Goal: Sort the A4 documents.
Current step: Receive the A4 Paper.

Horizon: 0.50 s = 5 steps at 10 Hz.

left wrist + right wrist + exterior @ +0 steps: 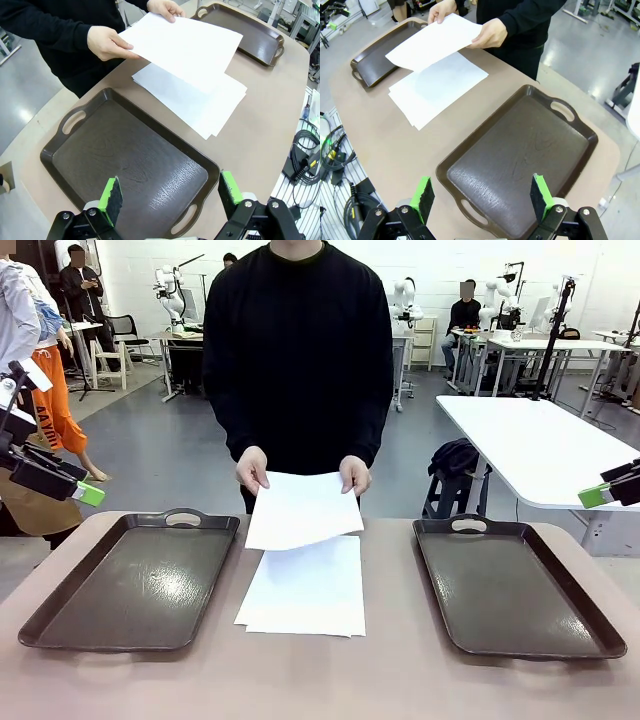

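Left gripper [170, 192] and right gripper [481, 194] spread, empty; pinch the raised sheet [303, 510] at its near edge, leaving the stack [305, 595] flat.

Small, slightly fanned stack of blank white A4 sheets [303, 595] lies flat mid-tabletop [320, 680], between left tray [135, 585] and right tray [510, 590]. One more sheet [300, 510] hangs above the stack's far end, slightly skewed. It's held at its far edge by one hand [252, 468] and the other hand [354, 475].

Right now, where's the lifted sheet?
In the front view the lifted sheet is mid-table, held at its far edge by the person, above the paper stack, between the left tray and the right tray.
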Available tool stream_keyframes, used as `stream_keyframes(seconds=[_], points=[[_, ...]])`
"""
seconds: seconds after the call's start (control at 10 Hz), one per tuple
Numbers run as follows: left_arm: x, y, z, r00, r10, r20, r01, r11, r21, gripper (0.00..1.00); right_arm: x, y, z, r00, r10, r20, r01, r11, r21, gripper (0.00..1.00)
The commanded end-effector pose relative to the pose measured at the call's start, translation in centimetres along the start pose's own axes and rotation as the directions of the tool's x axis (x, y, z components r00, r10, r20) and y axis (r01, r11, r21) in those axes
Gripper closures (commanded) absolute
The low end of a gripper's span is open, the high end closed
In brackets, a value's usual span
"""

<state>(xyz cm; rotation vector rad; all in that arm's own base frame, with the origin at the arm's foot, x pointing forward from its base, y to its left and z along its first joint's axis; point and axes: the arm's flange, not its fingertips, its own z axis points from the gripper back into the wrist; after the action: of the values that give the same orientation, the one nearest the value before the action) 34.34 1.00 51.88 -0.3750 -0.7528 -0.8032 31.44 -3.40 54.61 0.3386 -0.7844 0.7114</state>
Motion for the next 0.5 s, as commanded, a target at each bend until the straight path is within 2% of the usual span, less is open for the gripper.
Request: stream_keyframes(seconds=[0.0, 0.4], points=[[-0.09, 0.21, -0.06, 1.000, -0.006, 0.009, 0.006, 1.000, -0.007, 0.00, 0.00, 0.01, -0.05, 1.000, 0.001, -0.001, -0.001, 1.000, 0.001, 0.00], [-0.09, 0.21, -0.06, 1.000, -0.006, 0.009, 0.006, 1.000, -0.007, 0.00, 0.00, 0.01, -0.05, 1.000, 0.001, -0.001, -0.001, 1.000, 0.001, 0.00]])
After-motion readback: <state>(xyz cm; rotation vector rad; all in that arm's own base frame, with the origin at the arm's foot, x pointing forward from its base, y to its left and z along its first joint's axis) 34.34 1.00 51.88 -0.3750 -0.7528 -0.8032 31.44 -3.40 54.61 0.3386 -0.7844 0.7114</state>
